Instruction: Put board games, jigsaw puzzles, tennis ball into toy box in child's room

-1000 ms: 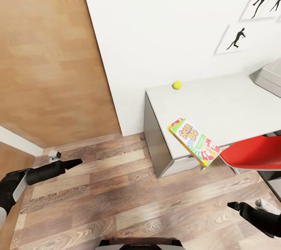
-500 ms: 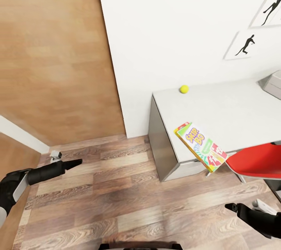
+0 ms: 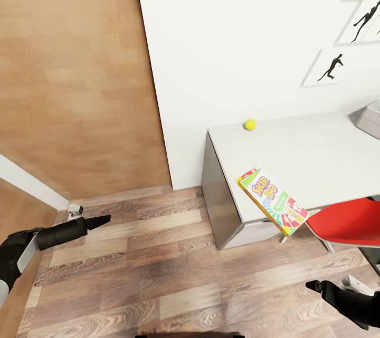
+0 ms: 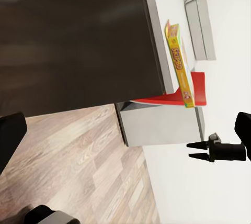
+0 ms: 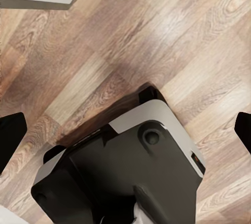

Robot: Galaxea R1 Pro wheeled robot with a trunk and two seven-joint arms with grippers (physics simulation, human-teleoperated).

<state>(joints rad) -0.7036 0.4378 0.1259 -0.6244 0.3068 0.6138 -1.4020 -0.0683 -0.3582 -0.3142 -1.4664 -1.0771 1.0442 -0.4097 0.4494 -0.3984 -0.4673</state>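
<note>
One Skip-Bo box overhanging table

floor: wood planks | table: smooth matt white | chair: glossy red

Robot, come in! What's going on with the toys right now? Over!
Both grippers, left and right, empty, over floor. Skip-Bo box overhangs table edge; tennis ball by wall. Red chair alongside.

The white table carries a tennis ball and Skip-Bo box.
</note>
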